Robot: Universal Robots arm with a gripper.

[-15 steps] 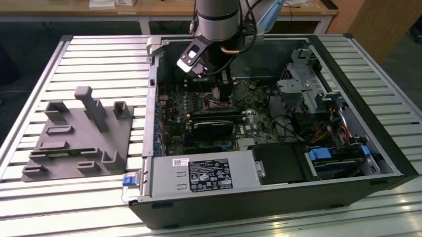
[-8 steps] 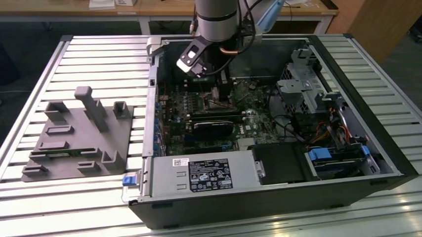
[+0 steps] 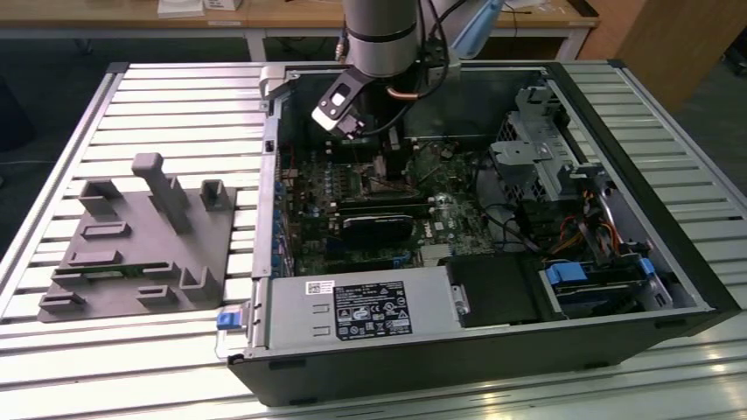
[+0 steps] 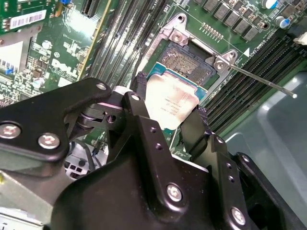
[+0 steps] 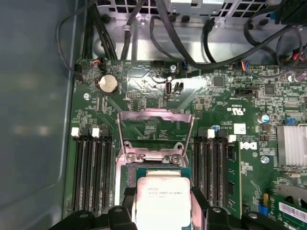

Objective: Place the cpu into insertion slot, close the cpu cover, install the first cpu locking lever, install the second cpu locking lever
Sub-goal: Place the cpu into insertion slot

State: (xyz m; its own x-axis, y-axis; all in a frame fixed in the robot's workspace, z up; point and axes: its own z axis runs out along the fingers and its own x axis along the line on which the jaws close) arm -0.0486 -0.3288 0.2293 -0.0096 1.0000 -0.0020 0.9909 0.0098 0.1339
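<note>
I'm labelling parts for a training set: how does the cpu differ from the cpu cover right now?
The cpu is a solid plate with a dull grey top; the cpu cover is an open frame with the board showing through its window. The cpu sits clamped in the pincer; the cpu cover stands swung up, free of it. Both are silvery, squarish and similar in width.

An open computer case [image 3: 467,359] lies on a slatted metal table [image 3: 175,96]. At the exterior view's left sits a grey fixture block [image 3: 140,245]. A labelled power supply [image 3: 362,311] occupies the case's near edge. A coin battery [image 5: 108,84] sits on the green board [image 5: 216,103].
</note>
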